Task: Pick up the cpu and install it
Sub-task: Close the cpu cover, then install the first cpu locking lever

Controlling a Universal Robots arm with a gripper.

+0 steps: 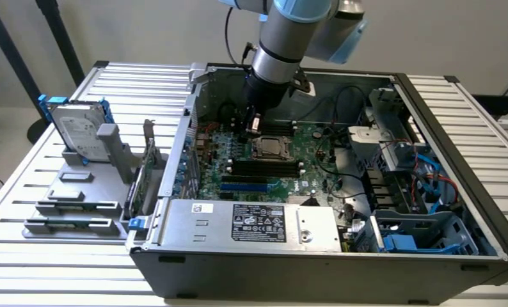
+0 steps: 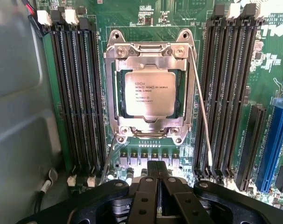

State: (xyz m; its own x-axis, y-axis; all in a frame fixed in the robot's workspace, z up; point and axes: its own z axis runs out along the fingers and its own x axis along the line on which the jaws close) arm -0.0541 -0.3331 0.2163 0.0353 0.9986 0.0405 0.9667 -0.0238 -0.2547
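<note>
The cpu (image 2: pixel 150 94), a small square chip with a dull silver top and printed text, lies flat in the motherboard socket (image 2: pixel 114 88) inside its metal frame. In the exterior view the cpu (image 1: pixel 271 146) sits mid-board inside the open computer case (image 1: pixel 322 265). My gripper (image 2: pixel 158 169) hangs just above the board beside the socket's edge, its two black fingers pressed together with nothing between them. From the exterior view, my gripper (image 1: pixel 256 125) is just left of the socket, under the arm.
Black memory slots (image 2: pixel 76 93) (image 2: pixel 225 93) flank the socket, and a thin latch lever (image 2: pixel 201 107) runs along one side. A power supply (image 1: pixel 254 222) fills the case's front. On the exterior view's left stand a hard drive in a blue frame (image 1: pixel 77 131) and grey holder blocks (image 1: pixel 73 192).
</note>
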